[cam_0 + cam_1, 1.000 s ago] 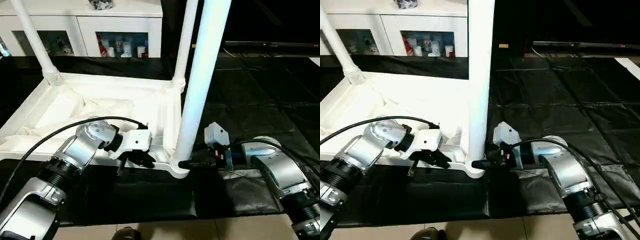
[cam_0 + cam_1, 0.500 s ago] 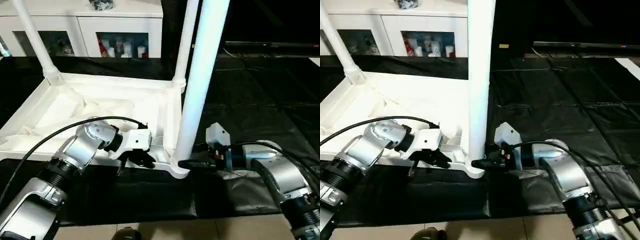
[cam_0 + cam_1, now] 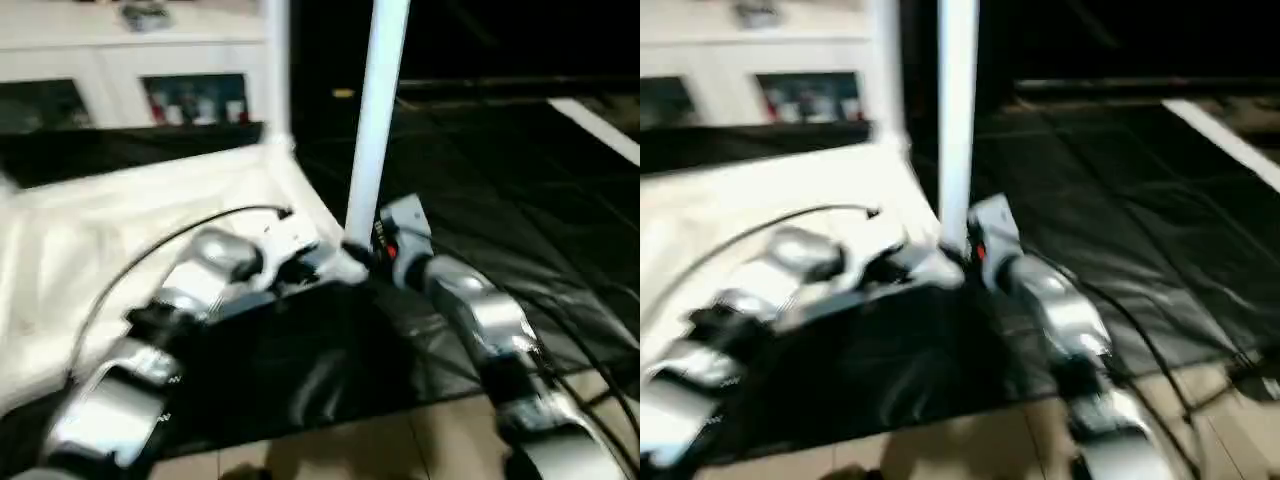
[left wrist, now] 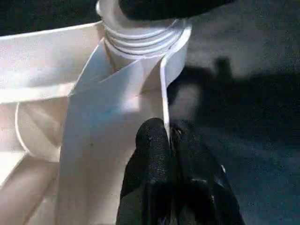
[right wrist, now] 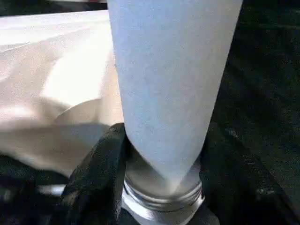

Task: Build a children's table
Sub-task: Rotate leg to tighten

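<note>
The white table top (image 3: 70, 250) lies upside down on the black mat. A white leg (image 3: 377, 120) stands upright in its near right corner socket (image 4: 140, 42). Another leg (image 3: 277, 70) rises at the far corner. My left gripper (image 4: 168, 133) is shut on the thin rim of the table top beside that socket. Seen from the right wrist, my right gripper (image 5: 164, 159) clasps the leg (image 5: 168, 70) just above its threaded end (image 5: 161, 194), with one black finger (image 5: 98, 164) on each side.
A white cabinet with glass doors (image 3: 150, 90) stands behind the table top. Black mat (image 3: 500, 180) stretches to the right, with a pale strip (image 3: 600, 130) at its far edge. Tan floor (image 3: 400, 450) runs along the front. A black cable (image 3: 160, 260) arcs over my left forearm.
The whole picture has swung and blurred, so the camera has moved. Both grippers stay at the same corner, holding as before.
</note>
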